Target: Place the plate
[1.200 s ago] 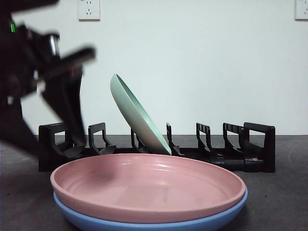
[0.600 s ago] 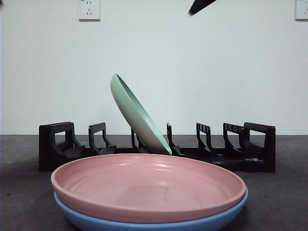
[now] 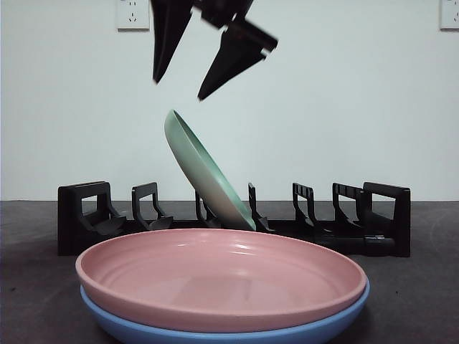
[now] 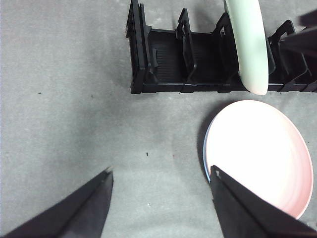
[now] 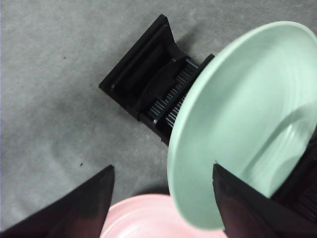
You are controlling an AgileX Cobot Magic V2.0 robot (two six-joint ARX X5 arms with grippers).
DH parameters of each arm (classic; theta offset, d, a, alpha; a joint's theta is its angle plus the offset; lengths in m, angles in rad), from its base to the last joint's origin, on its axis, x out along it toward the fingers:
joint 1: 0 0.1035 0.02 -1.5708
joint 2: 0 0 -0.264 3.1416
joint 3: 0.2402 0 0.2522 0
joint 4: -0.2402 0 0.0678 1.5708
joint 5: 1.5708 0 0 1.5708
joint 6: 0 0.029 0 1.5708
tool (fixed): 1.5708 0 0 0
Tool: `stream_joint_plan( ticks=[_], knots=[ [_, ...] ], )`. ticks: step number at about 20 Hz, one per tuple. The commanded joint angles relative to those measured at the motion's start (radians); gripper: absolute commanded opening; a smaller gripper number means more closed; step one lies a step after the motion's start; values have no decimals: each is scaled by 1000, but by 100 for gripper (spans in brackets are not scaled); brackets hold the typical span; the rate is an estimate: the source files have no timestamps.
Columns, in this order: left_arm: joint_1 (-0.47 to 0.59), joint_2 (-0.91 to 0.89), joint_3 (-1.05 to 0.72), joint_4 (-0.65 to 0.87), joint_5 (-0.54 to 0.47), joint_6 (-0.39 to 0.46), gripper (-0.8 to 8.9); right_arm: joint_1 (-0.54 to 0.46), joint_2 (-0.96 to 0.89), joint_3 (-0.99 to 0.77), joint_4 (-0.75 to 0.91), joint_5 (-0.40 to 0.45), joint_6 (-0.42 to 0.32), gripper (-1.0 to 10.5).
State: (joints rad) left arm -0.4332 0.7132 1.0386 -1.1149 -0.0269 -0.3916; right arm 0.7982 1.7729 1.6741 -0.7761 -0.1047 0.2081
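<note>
A pale green plate (image 3: 204, 172) leans tilted in a slot of the black rack (image 3: 380, 215). In front of the rack a pink plate (image 3: 222, 276) lies stacked on a blue plate (image 3: 215, 333). My right gripper (image 3: 179, 87) hangs open just above the green plate's top rim, touching nothing. In the right wrist view the green plate (image 5: 242, 109) fills the space past my open right gripper (image 5: 162, 168). My left gripper (image 4: 161, 171) is open and empty, high over bare table, well away from the rack (image 4: 163, 54) and the pink plate (image 4: 260, 148).
The rack has several empty slots on both sides of the green plate (image 4: 250, 44). A white wall with two sockets (image 3: 133, 14) stands behind the table. Grey table (image 4: 64, 124) stretches beside the rack's end.
A blurred arm at the left of the front view pulled out of sight. My right gripper has since come down from the top edge to above the green plate. The plates have not moved.
</note>
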Motion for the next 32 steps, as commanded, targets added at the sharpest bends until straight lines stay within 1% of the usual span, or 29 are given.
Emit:
stream_joint_plan(
  ticks=[1,4,8,9,13,17,21,22,27,29,30,31,32],
  knots=[
    [-3,5,21,7,-29,10,312,9,52,26,40,5,-19,312],
    [-3,5,21,8,-59,14,312,8,91,26,85,6,-19,310],
    [-3,5,21,8,-61,25,312,2,135,26,94,9,-18,256],
    [-3,5,21,8,-61,26,312,0,141,26,94,8,-18,222],
    [-3,5,21,7,-62,40,312,0,144,26,94,7,-12,19],
    [-3,5,21,8,-62,40,312,0,134,37,66,-1,-10,13],
    [-3,5,21,14,-62,40,312,0,80,69,25,-40,-16,13],
    [-3,5,21,15,-62,40,312,0,57,80,3,-54,-28,13],
    [-3,5,21,35,-62,43,312,28,-71,100,-88,-53,-100,13],
    [-3,5,21,40,-62,43,311,51,-125,100,-130,-50,-148,13],
    [-3,5,21,38,-62,43,311,70,-149,100,-163,-30,-180,13],
    [-3,5,21,38,-62,43,311,94,-172,98,-198,32,-219,13],
    [-3,5,21,39,-62,43,310,127,-192,90,-227,119,-264,13]
  ],
)
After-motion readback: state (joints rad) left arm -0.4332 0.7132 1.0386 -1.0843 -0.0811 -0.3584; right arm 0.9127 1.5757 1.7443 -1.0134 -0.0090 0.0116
